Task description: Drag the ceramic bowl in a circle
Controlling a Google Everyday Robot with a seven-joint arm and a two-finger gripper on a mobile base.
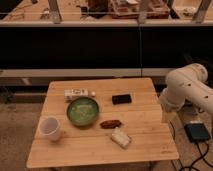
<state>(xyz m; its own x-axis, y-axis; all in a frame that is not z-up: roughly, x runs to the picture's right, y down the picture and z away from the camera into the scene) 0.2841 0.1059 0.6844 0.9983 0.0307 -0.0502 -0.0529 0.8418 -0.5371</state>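
Note:
The green ceramic bowl point(82, 110) sits upright on the wooden table point(145, 145), left of centre. The white arm point(186, 87) is folded at the table's right edge, well away from the bowl. The gripper does not show in the camera view; only the arm's thick white links are visible. Nothing touches the bowl.
A white cup point(50, 128) stands at the front left. A black flat object point(121, 99) lies right of the bowl, with a brown snack point(110, 123) and a white packet point(120, 137) in front. A small white item point(78, 93) lies behind the bowl. A dark box point(197, 132) is on the floor at right.

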